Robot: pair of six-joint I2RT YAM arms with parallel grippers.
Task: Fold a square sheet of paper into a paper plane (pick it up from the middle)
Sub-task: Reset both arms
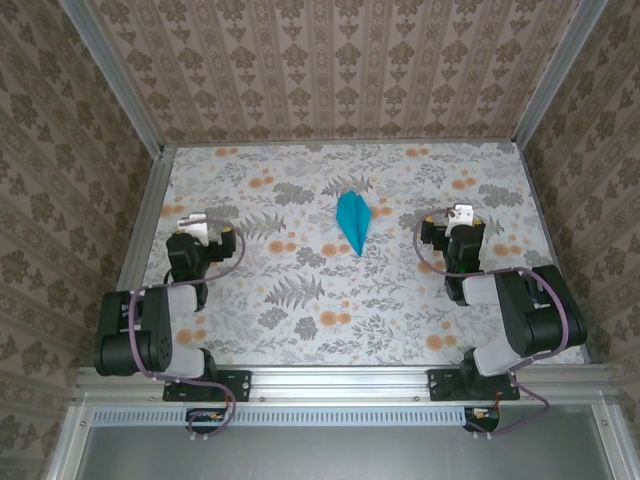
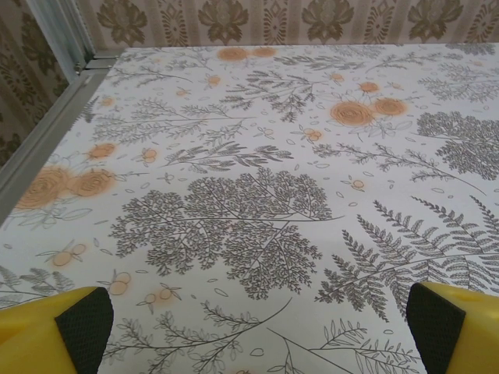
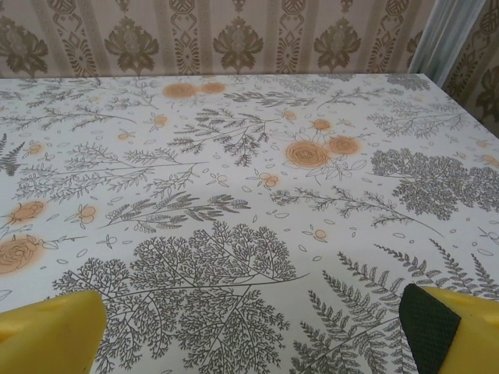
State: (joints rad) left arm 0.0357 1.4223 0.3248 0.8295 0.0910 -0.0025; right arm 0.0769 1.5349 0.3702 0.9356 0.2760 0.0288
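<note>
Teal-blue paper, already creased into a slim paper plane (image 1: 353, 222), lies flat on the flowered worktop (image 1: 300, 320) between the two arms, towards the far half. Its long axis runs near-to-far, with the broad tail at the far end and the pointed nose aimed back at the arm bases, tilted slightly to the right. The left arm (image 1: 150, 330) has its jaws well apart from the plane on one side. The right arm (image 1: 520, 320) has its jaws on the other side and looks the nearer of the two (not by much). Both pairs of jaws stand wide and hold nothing: in the left wrist view the black pads (image 2: 82, 319) sit at opposite corners over bare pattern, and in the right wrist view the yellow fingers (image 3: 47, 331) are spread the same way. Judging by the finished dart shape, the folding looks done. Any further reach would have to cross sideways, meeting the plane across its crease.
</note>
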